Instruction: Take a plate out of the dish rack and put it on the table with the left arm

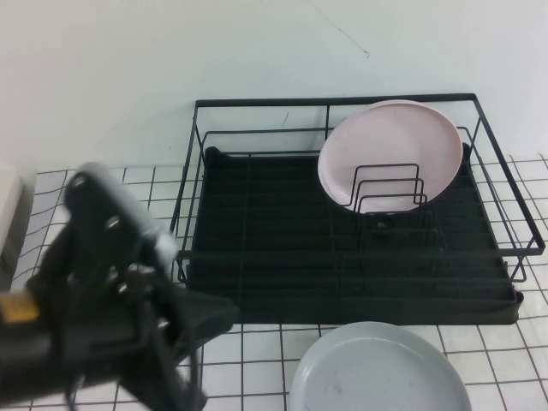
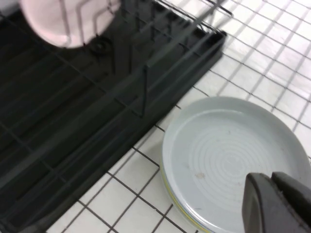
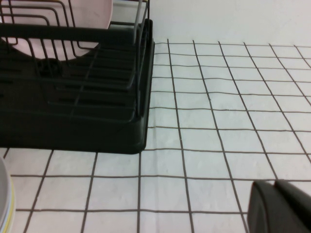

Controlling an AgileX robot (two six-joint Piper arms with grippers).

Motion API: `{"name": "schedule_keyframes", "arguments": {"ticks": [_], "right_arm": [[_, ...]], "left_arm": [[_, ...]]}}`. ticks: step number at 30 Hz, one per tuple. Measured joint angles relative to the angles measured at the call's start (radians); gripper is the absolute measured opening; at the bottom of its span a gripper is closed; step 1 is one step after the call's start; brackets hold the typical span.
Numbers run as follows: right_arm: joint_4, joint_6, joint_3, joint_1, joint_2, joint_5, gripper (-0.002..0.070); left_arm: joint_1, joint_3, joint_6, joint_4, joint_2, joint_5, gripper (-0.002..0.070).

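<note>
The pale grey plate [image 1: 381,372] lies flat on the gridded table [image 1: 257,360], just in front of the black dish rack [image 1: 342,282]. It also shows in the left wrist view [image 2: 228,150], and its edge shows in the right wrist view [image 3: 4,199]. My left arm [image 1: 94,291] is at the front left. Its left gripper [image 1: 210,315] is shut and empty, left of the plate; in the left wrist view the left gripper [image 2: 269,175] hovers over the plate's near side. My right gripper [image 3: 273,183] is shut and empty above the bare table, right of the rack [image 3: 73,111].
A pale pink plate [image 1: 390,150] stands upright in the rack's wire dividers at the back right; it also shows in the left wrist view [image 2: 63,19] and the right wrist view [image 3: 58,14]. A white object [image 1: 8,214] sits at the table's left edge.
</note>
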Motion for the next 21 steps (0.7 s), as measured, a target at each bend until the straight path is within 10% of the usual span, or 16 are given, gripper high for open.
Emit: {"name": "schedule_keyframes", "arguments": {"ticks": [21], "right_arm": [[0.0,0.0,0.0,0.0,0.0,0.0,-0.0001]], "left_arm": [[0.0,0.228,0.063,-0.045,-0.233,-0.17,-0.0001]]}}
